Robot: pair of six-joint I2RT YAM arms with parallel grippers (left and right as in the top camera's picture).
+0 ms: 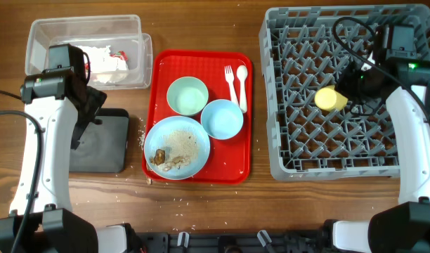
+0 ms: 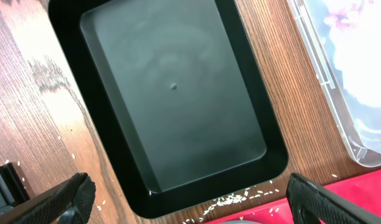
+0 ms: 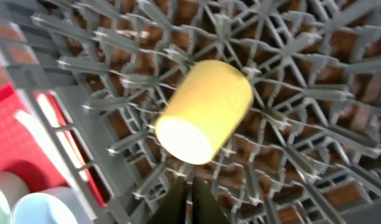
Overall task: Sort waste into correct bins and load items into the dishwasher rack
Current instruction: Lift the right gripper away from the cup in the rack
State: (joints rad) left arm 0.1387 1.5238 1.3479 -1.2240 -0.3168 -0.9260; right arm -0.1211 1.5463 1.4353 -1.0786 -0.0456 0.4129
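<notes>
A yellow cup [image 1: 330, 99] lies on its side in the grey dishwasher rack [image 1: 292, 161]; in the right wrist view the cup [image 3: 204, 112] rests on the rack's prongs. My right gripper [image 3: 192, 198] is shut and empty, just beside the cup. My left gripper [image 2: 190, 199] is open and empty, above the black bin [image 2: 172, 93]. On the red tray [image 1: 237, 165] sit a blue plate with food scraps [image 1: 176, 147], a green bowl [image 1: 187, 95], a blue bowl [image 1: 222, 119] and a white fork and spoon [image 1: 236, 84].
A clear plastic bin [image 1: 81, 31] holding white wrappers stands at the back left, next to the black bin [image 1: 102, 144]. Grains of rice [image 2: 234, 199] lie on the wooden table between the black bin and the tray.
</notes>
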